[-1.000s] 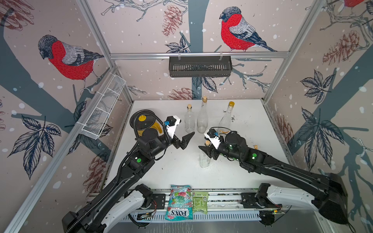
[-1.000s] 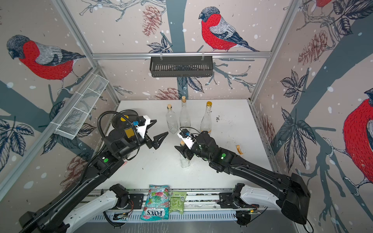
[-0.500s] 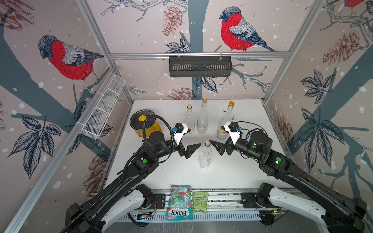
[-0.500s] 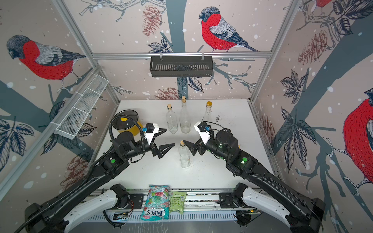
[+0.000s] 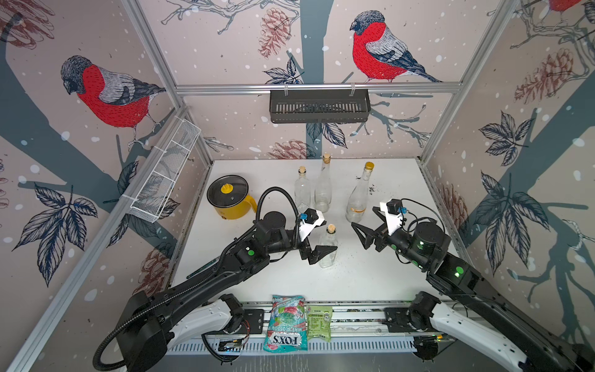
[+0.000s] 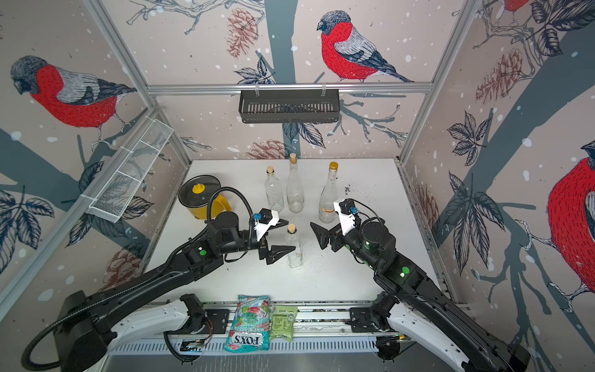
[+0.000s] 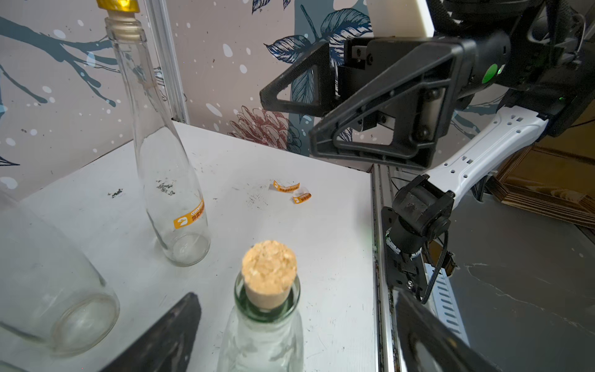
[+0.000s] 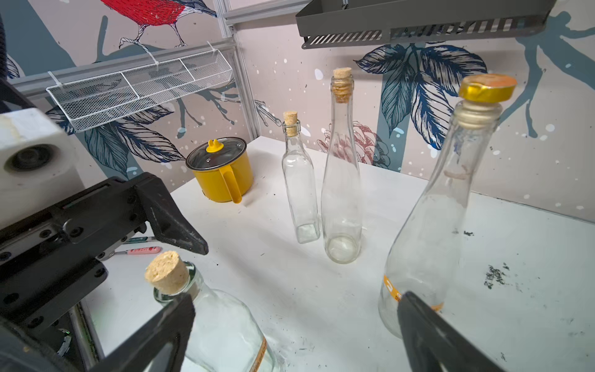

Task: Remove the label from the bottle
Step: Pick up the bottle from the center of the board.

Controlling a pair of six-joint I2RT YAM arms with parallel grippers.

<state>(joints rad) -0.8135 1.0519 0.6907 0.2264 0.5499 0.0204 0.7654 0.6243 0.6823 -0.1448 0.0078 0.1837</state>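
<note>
**A:** Where is the small corked bottle (image 5: pixel 329 261), and does anything hold it?

**B:** It stands upright near the middle of the table (image 5: pixel 370 280), a little toward the front edge. Its orange label (image 8: pixel 258 352) sits low on the glass and shows only partly in the right wrist view. Nothing holds the bottle. The left gripper (image 6: pixel 291 234) is spread wide, with one finger on each side of the body. In the left wrist view both fingers (image 7: pixel 161 338) stand clear of the glass.

**A:** Which step is this, then?

**B:** It seems to be the approach for steadying the bottle. The label is on the glass, so the peeling is not yet begun.

**A:** What does the next move ask for?

**B:** Probably the left gripper should close gently on the body, because smooth glass can slip or tip. After that, the other arm needs to catch an edge of the label.

**A:** How is that arm posed?

**B:** It reaches in from the front right corner. The right gripper (image 6: pixel 317 236) points at the bottle from the right-edge side, wide open, empty and apart from it.

**A:** What is around?

**B:** A gold-capped bottle (image 7: pixel 167 180) stands further back and carries its own orange band (image 7: pixel 188 218). Curled label scraps (image 7: pixel 291 191) lie toward the right edge.
</note>
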